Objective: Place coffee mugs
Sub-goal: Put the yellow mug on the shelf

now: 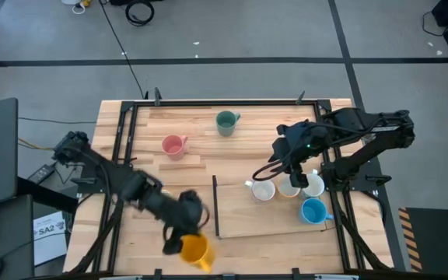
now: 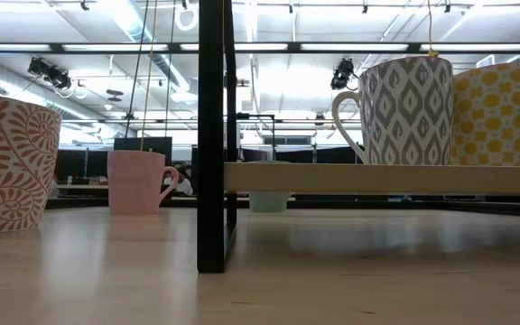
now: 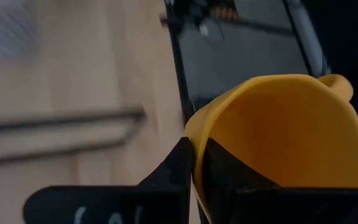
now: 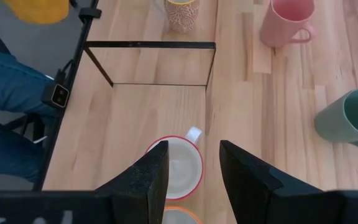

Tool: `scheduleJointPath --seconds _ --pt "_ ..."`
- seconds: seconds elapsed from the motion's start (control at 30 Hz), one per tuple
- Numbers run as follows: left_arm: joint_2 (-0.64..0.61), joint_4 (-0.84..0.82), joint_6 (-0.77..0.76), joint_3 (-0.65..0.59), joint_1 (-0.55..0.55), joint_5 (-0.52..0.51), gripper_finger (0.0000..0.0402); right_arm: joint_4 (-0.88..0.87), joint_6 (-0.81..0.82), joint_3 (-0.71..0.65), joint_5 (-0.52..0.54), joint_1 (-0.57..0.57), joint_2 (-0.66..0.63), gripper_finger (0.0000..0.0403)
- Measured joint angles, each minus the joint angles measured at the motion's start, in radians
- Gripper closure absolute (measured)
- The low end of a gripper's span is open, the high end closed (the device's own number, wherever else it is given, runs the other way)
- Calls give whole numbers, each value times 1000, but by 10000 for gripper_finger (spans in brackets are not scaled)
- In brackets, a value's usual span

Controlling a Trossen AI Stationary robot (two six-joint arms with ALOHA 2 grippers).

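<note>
Orange mug (image 1: 196,250): plain, glossy, hanging at the table's (image 1: 185,171) near edge, tilted, left of the thin black frame (image 1: 215,206). Left gripper (image 1: 179,233) is pinching its rim; the left wrist view is showing one dark finger (image 3: 179,168) outside the wall, the other inside, handle (image 3: 339,84) on the far side.

Pink mug (image 1: 174,145) and green mug (image 1: 226,122) are standing apart on bare wood toward the far side. Three pale mugs, including a red-rimmed one (image 1: 263,190), and a blue mug (image 1: 313,210) are clustering on the raised board (image 1: 239,222).

Right gripper (image 1: 290,159) is hovering over that cluster, fingers (image 4: 151,177) partly open above the red-rimmed mug (image 4: 176,167), gripping nothing.

The low view is showing surface patterns: a coral leaf-print mug (image 2: 12,162), a grey-diamond mug (image 2: 404,110), a yellow dotted mug (image 2: 499,113). Only the right wrist view is catching a person's denim-clad leg (image 4: 11,93) beside the table.
</note>
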Motion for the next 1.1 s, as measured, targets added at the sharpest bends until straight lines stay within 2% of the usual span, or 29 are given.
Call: scheduleJointPath --seconds 0.2,0.43,0.57,0.87,1.1 --pt "86 -64 144 199 129 11 376 -9 -1 0 -5 0 -3 255" --pt "296 -190 276 501 237 58 376 -95 7 0 -8 0 -24 254" --pt "407 -249 319 618 273 58 376 -120 31 0 -8 0 -66 254" --pt "549 -308 326 653 300 56 376 -105 103 0 16 0 -190 254" --pt "627 -311 334 654 290 46 376 -65 106 0 16 0 -223 253"
